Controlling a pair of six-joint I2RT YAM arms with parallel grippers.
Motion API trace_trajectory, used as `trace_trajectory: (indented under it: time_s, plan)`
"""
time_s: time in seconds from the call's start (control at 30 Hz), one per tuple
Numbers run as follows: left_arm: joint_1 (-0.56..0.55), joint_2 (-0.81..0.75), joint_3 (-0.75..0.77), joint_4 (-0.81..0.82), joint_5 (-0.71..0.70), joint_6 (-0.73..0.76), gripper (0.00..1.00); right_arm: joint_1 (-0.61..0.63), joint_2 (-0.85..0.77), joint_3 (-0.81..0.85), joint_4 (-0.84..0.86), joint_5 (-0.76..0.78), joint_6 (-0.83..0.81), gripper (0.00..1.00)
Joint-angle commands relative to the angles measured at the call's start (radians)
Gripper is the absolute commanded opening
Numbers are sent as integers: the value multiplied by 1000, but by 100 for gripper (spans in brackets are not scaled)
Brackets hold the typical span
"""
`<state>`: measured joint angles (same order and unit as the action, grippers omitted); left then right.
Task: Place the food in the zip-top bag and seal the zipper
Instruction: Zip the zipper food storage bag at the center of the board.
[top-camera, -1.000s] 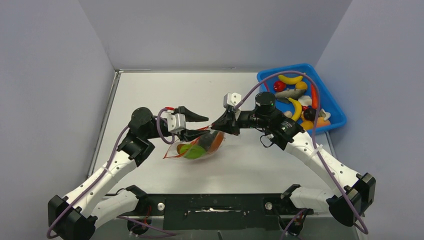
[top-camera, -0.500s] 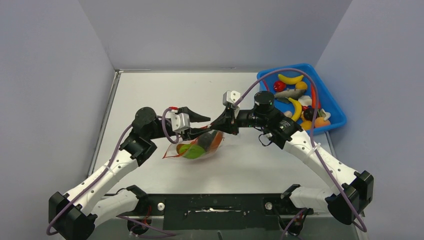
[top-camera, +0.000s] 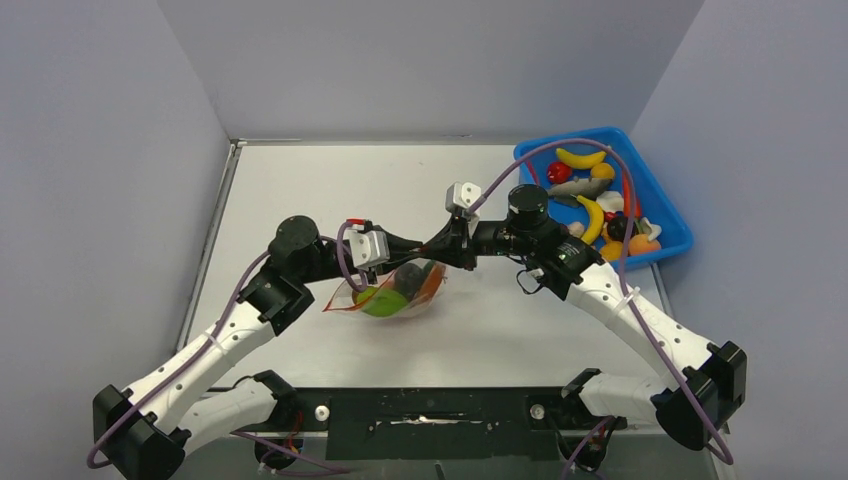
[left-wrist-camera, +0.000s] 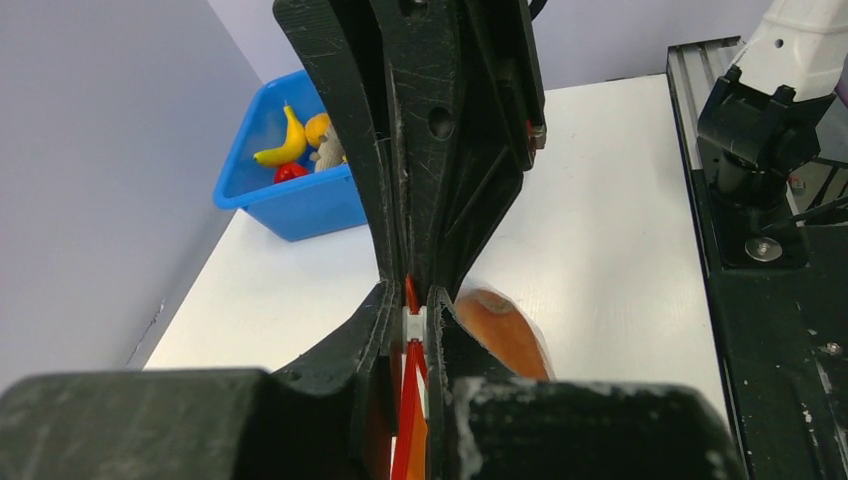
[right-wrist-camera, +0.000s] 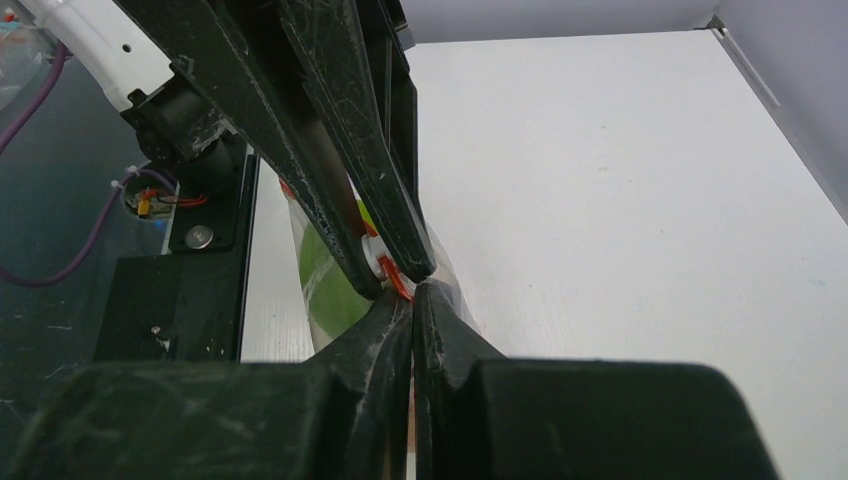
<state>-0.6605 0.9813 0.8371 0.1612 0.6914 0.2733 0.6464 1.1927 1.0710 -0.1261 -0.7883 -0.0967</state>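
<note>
The clear zip-top bag hangs between both grippers just above the table. It holds a green piece, a dark eggplant and an orange carrot. My left gripper is shut on the zipper's white slider, with the red-orange zipper running between its jaws. My right gripper is shut on the bag's zipper edge, tip to tip with the left gripper's fingers. The carrot shows through the plastic beside the left jaws. The green piece shows in the right wrist view.
A blue tray at the back right holds more toy food, among it yellow bananas and a red round piece. It also shows in the left wrist view. The black base rail runs along the near edge.
My left gripper, open in both earlier frames, has shut on the zipper slider. The right gripper has kept its hold on the bag.
</note>
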Motion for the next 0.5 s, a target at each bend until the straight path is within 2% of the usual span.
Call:
trace_trajectory:
  time_s: [0.0, 0.17, 0.47]
  plan:
    - [-1, -37, 55, -64, -51, -7, 0, -23, -65, -23, 95, 29, -15, 0]
    - [-1, -39, 74, -146, -36, 1, 0, -41, -89, -35, 100, 28, -18, 0]
    - [-1, -68, 54, -175, -28, -11, 0, -79, -131, -47, 81, 48, -23, 0]
